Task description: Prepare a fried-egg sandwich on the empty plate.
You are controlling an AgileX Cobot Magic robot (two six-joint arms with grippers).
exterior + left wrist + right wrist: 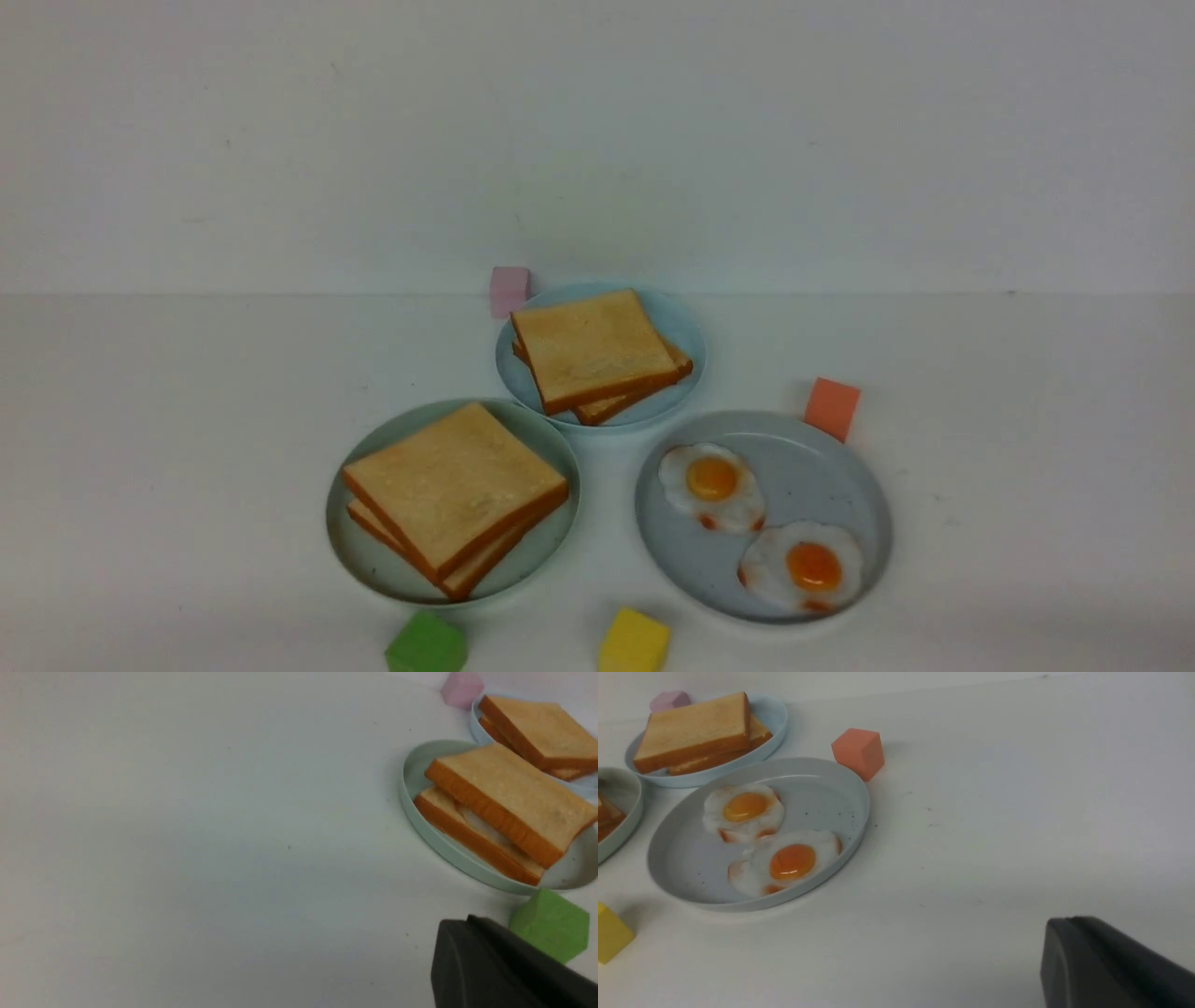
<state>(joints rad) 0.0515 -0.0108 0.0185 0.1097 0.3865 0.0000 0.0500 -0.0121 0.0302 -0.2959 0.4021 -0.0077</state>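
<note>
- White and plain, the bench (187, 485) runs back to a pale wall (597, 140); everything on it is placed below by the mint-green plate (359, 551).
- That mint-green plate, round with a low rim, carries the fried-egg sandwich (456, 495): two square golden toast slices stacked a little askew, with a sliver of white egg showing between them in the left wrist view.
- Grey-blue plate (822, 467): to the right of the mint-green plate, close but apart. Two fried eggs lie flat on it, one (711, 485) on the side nearer the mint-green plate, the other (805, 567) beyond it, their white edges about touching.
- Light-blue plate (677, 322): smaller, just behind the mint-green plate and to its right, rims almost meeting. It holds a second pile of toast (597, 353).
- Small blocks: a green one (427, 644) just in front of the mint-green plate; a yellow one (634, 642) in front and to its right; an orange one (831, 408) far to its right, at the back rim of the grey-blue plate; a pink one (509, 290) behind it, at the light-blue plate's far-left edge.
- Left tool (504, 970): only a dark body shows in its wrist view, near the green block; its fingers are pressed together and hold nothing.
- Right tool (1111, 966): likewise a dark body, well apart from the grey-blue plate, fingers pressed together, empty.
</note>
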